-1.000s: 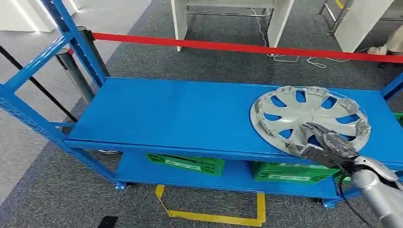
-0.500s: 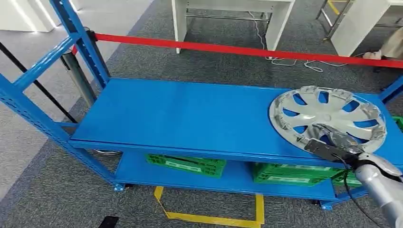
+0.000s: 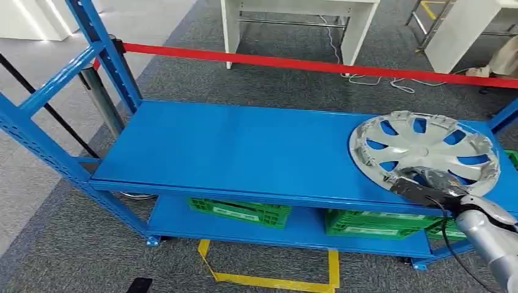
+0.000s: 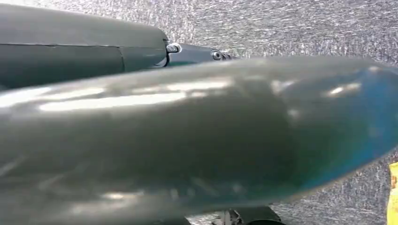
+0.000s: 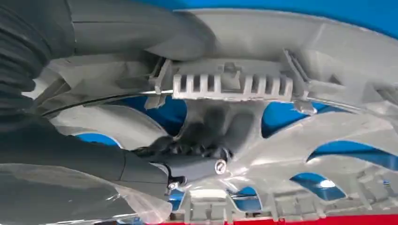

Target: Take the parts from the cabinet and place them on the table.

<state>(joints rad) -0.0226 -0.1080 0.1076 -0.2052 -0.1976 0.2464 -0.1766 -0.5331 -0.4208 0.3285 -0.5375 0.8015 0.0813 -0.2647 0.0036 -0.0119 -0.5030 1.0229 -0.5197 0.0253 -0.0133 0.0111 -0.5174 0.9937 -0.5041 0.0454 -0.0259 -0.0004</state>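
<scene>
- Standing across most of the head view: blue rack (image 3: 73,61), with its top shelf (image 3: 244,149) taken as the landmark for all places below.
- Lower shelf (image 3: 293,229) sits under the top shelf; green crates (image 3: 241,210) rest on it, one toward the shelf's middle, others toward its right end.
- Grey carpet floor (image 3: 73,256) lies around the rack; yellow tape outline (image 3: 269,278) on the floor just in front of the lower shelf.
- Red barrier strip (image 3: 305,63) runs behind the top shelf, side to side; white furniture legs (image 3: 231,27) stand beyond it.
- Silver wheel cover (image 3: 421,149) lies at the right end of the top shelf, hollow side up, clips around the rim; its near rim is at the shelf's front edge. Blue of the shelf shows through its spoke openings.
- Right hand (image 3: 427,183) is at the wheel cover's near rim, silver forearm coming in from in front of the shelf's right end. In the right wrist view the right hand (image 5: 94,93) grips the wheel cover (image 5: 291,117): thick thumb over the rim by a ribbed clip, dark fingers (image 5: 187,147) over the spokes on the cover's upturned side.
- Left hand: left wrist view shows a blurred grey cover (image 4: 187,140) over carpet; whether the fingers are apart or curled, cannot tell.
</scene>
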